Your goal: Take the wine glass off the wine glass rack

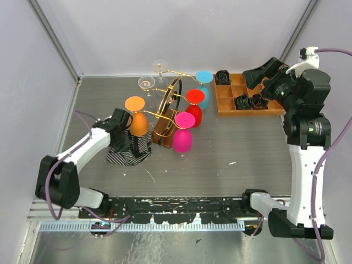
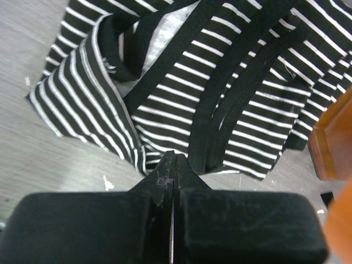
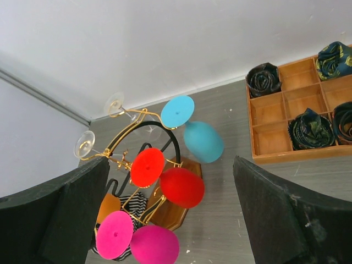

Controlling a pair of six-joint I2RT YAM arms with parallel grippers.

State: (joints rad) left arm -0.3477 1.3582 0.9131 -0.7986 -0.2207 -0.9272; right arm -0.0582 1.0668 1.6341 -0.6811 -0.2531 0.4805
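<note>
The wine glass rack (image 1: 165,104) is a gold wire stand with a dark hoop on a brown wooden base (image 3: 179,206). Several wine glasses hang on it upside down: orange (image 1: 137,120), pink (image 1: 182,137), red (image 1: 193,110), blue (image 1: 203,91) and two clear ones (image 1: 146,83). My left gripper (image 1: 123,142) is shut on a striped cloth. Its tips (image 2: 174,157) grip the cloth (image 2: 220,93), left of the orange glass. My right gripper (image 1: 248,74) is open and held high at the back right, looking down on the rack (image 3: 137,132).
The black-and-white striped cloth (image 1: 129,155) lies crumpled against the rack's base on the left. An orange wooden tray (image 1: 247,113) with rolled dark fabric pieces (image 3: 264,80) sits at the back right. White walls close in the sides and back.
</note>
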